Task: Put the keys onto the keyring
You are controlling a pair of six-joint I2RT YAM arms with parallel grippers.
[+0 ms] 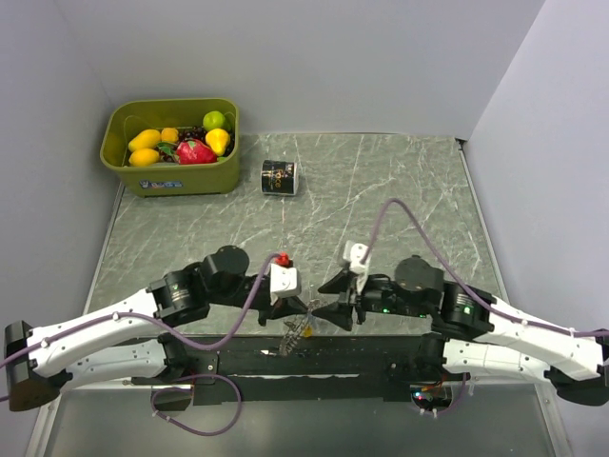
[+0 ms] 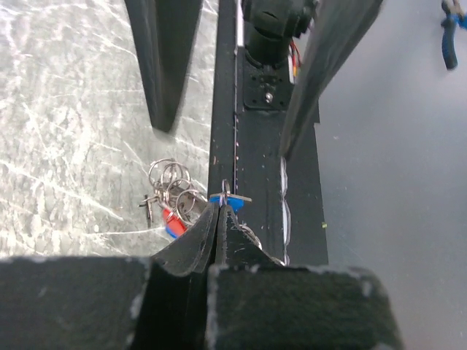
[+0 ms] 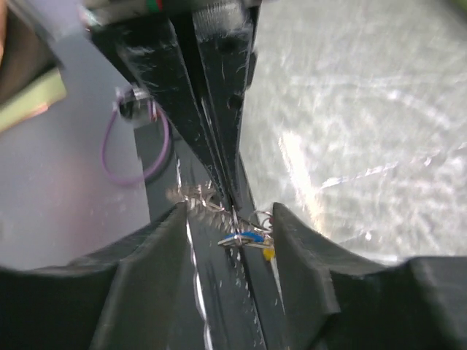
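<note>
My left gripper [image 2: 220, 206] is shut on the thin wire of the keyring [image 3: 193, 197], whose fringe of small silver keys hangs below it over the black base rail [image 1: 297, 333]. A blue-headed key [image 2: 228, 197] lies across the wire just past the left fingertips; it also shows in the right wrist view [image 3: 252, 237]. My right gripper [image 3: 230, 210] is open, its fingers [image 3: 299, 240] on either side of the blue key and not touching it. A bunch of small rings and keys with red and blue heads [image 2: 171, 195] hangs on the keyring.
A green bin [image 1: 171, 181] of toy fruit stands at the back left. A small black can [image 1: 279, 177] lies to its right. The black base rail [image 1: 314, 362] runs along the near table edge under both grippers [image 1: 316, 309].
</note>
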